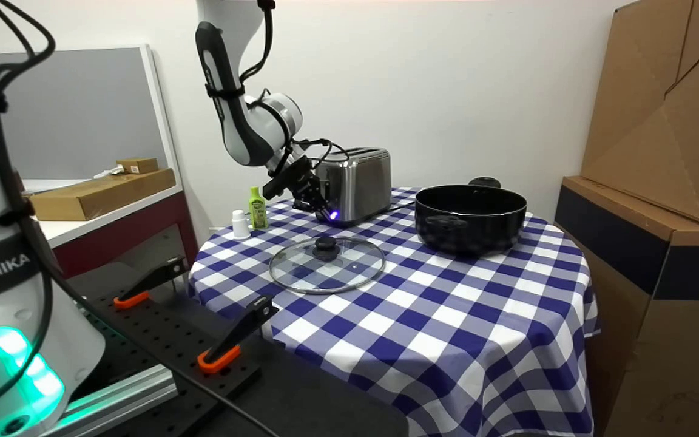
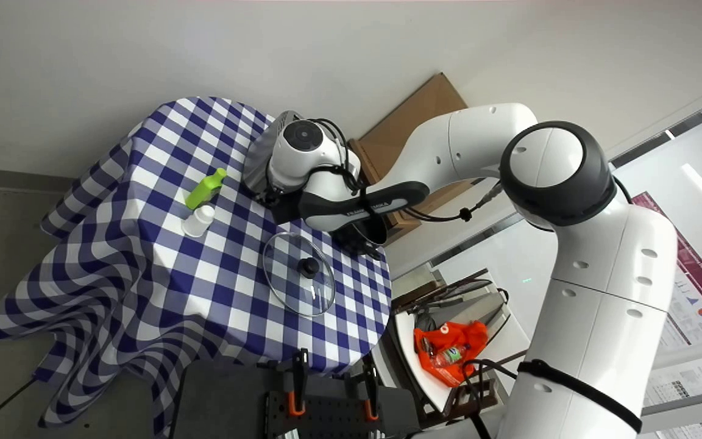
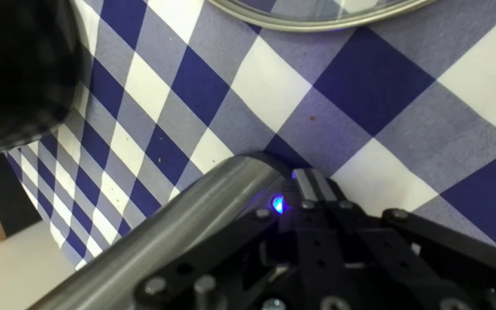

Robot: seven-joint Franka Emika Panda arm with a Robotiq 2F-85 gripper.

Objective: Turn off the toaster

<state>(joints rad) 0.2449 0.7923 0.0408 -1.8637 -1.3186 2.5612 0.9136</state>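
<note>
Plain white wall [image 1: 483, 109] stands behind the toaster [image 1: 371, 182], which sits upright on the checked counter [image 1: 446, 315]. We see the black pot [image 1: 471, 221] near the toaster, and the two do not touch. Our gripper [image 3: 313, 185] is down low at the toaster's end. Its two fingers [image 3: 303, 185] are squeezed together, and we see nothing between them. Just beside them, a little blue light [image 3: 278, 204] shines on the toaster. So we think the reaching part is done, but the toaster is likely not off yet. We can't tell if the fingers touch the toaster, and we can't make out any button there. What is left, we guess, is a good push close to the toaster's light, then watching for it to go dark, then backing away from the toaster.
</note>
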